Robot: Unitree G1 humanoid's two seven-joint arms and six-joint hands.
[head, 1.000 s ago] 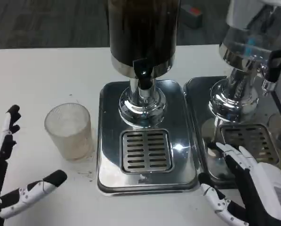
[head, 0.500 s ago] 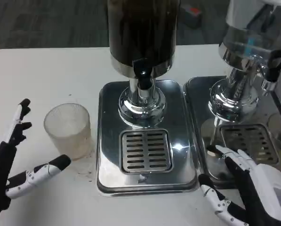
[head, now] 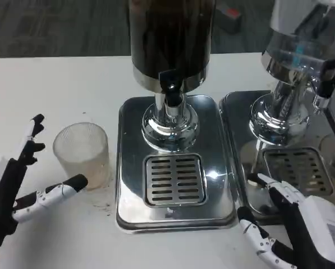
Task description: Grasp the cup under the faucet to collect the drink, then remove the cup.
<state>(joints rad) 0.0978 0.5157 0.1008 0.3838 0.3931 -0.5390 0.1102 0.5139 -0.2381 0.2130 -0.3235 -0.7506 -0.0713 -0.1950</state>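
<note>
At the left edge, the left hand (head: pixel 15 182) has advanced toward the cup (head: pixel 82 154) over the last second: it sat low in the near-left corner, and now its upper fingers reach up beside the cup's left flank while the thumb (head: pixel 58 190) stretches in just below the cup's base. The fingers are spread wide apart and hold nothing; whether the thumb tip already touches the glass cannot be told, though it is very close. The cup itself has not moved: a ribbed, translucent tumbler standing upright on the white table (head: pixel 55 89), left of the steel drip tray (head: pixel 175 162) and well clear of the faucet (head: pixel 171 92) of the dark drink dispenser (head: pixel 170 39). It looks empty apart from a faint tint low down. So the approach is nearly complete, but the grasp is not yet made, and the cup is still to be carried right onto the grate (head: pixel 174 179) under the spout. The next move probably calls for closing the fingers around the cup's sides without tipping it, since the ribbed wall is smooth and light. Further right, the second dispenser (head: pixel 302 50) stands on its own tray, and the right hand (head: pixel 293 224) rests at the near-right corner with its fingers apart, empty, in much the same place as before, apparently waiting.
</note>
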